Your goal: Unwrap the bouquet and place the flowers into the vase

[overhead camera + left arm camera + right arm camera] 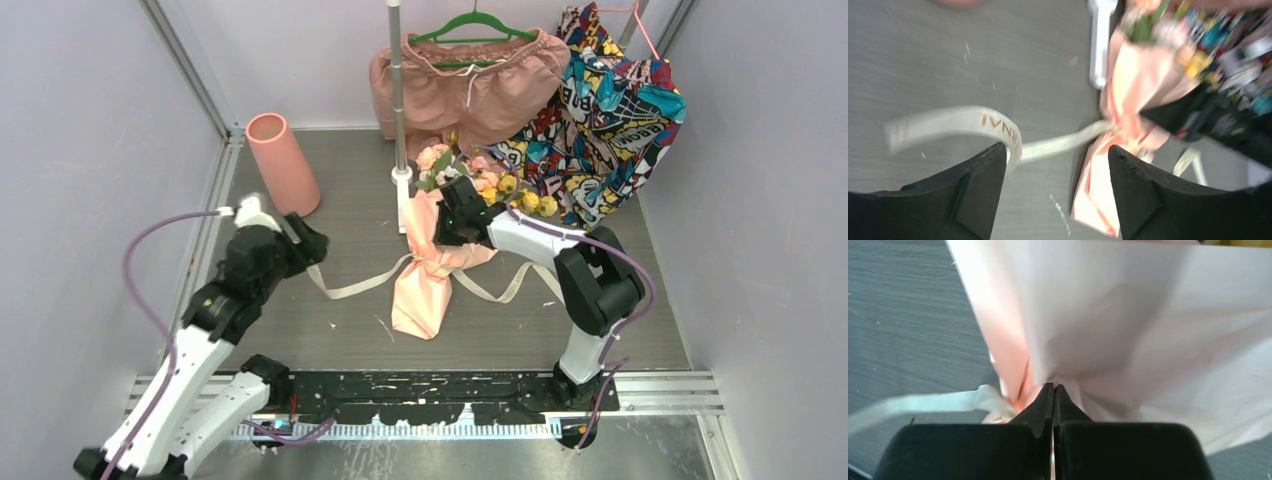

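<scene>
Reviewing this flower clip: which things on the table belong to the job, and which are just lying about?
Job: bouquet, its flowers, ribbon, vase.
Lying about: pink shorts, printed garment, metal pole.

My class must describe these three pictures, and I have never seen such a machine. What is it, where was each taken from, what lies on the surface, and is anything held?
These are two robot arms bolted at a table's edge. One picture looks down from above; the other two come from a camera on each wrist. On the table lies a bouquet in pink paper, its cream ribbon loose. A pink vase stands upright at the back left; shorts and a printed garment hang behind. The left end effector is open, holding nothing, the ribbon beside one finger. The right end effector is shut, tips against the paper; whether it pinches a fold is unclear.
</scene>
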